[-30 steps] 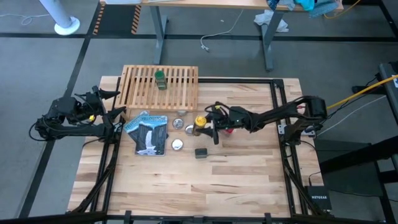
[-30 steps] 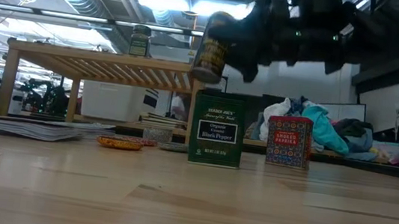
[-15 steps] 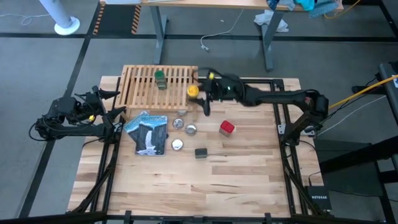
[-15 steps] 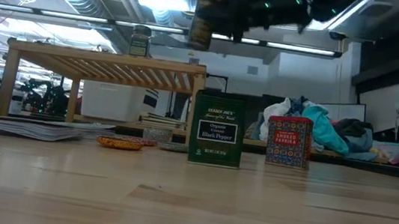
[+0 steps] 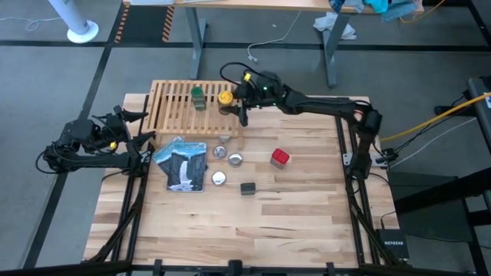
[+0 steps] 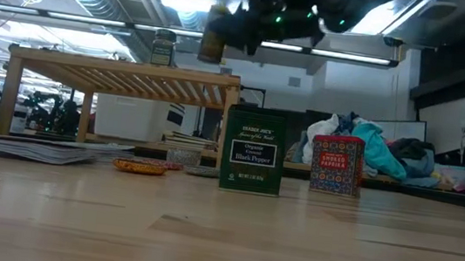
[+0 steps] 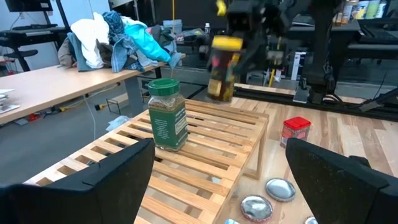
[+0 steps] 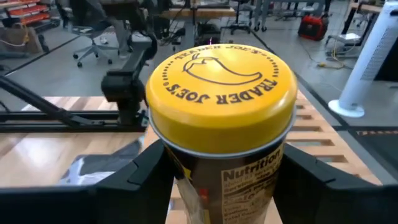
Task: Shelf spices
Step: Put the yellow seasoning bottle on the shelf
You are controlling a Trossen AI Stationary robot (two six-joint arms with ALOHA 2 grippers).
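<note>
Carrying yellow-capped jar [image 5: 225, 98] pinched in right gripper [image 5: 232, 100] over shelf [image 5: 173, 115] beside shelved green-capped jar [image 5: 198, 95]; left gripper [image 5: 136, 127] spread, idle beside shelf; black tin [image 5: 247, 188], red tin [image 5: 280, 157] unshelved on counter [image 5: 307, 222].

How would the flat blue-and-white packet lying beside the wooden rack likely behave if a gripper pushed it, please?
The flat blue-and-white packet lies thin and flush on the butcher-block tabletop, so it would probably slide, not tip or roll. It looks paper-like, so it may bend when lifted by one edge.

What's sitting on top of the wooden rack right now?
Only the green-capped jar stands on the wooden rack. The yellow-capped jar hangs above it, gripped by the right tool, not touching. The slats right beneath that jar are hidden from above.
</note>
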